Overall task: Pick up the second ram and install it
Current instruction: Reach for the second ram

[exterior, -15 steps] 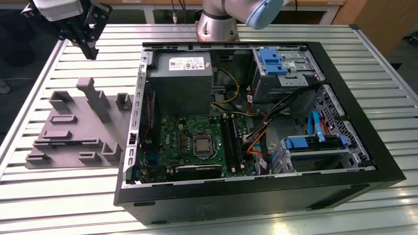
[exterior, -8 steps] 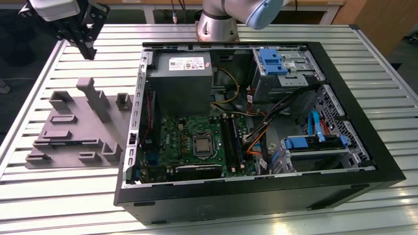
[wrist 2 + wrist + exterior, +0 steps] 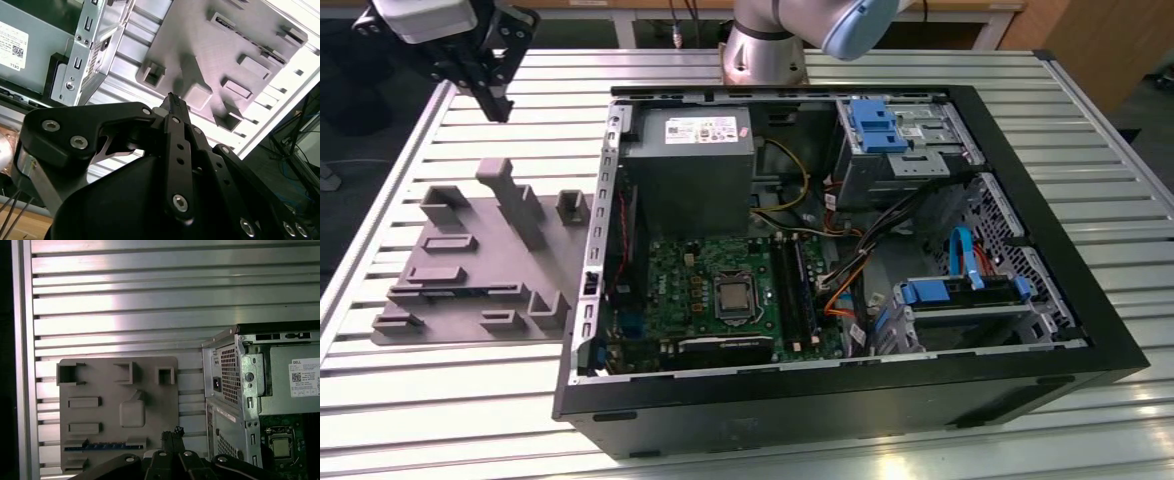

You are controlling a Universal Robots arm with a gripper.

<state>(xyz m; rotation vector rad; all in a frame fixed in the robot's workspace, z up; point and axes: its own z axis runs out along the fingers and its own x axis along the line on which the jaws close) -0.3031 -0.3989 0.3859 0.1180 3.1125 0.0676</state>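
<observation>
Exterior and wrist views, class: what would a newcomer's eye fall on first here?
The open black computer case with its green motherboard dominates the exterior view's middle. At that view's left lies a grey moulded plate; the first wrist view shows a long thin blue-green ram stick slotted in it. The black gripper hangs above the plate, shut and empty.

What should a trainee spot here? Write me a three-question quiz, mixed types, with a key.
1. True or false: the memory stick lies on the grey tray.
2. Relative to the computer case, the gripper is: A) inside; B) outside, on the tray's side; C) outside, on the side away from the tray.
3. What does the gripper hold?
Key: 1 true; 2 B; 3 nothing.
</observation>
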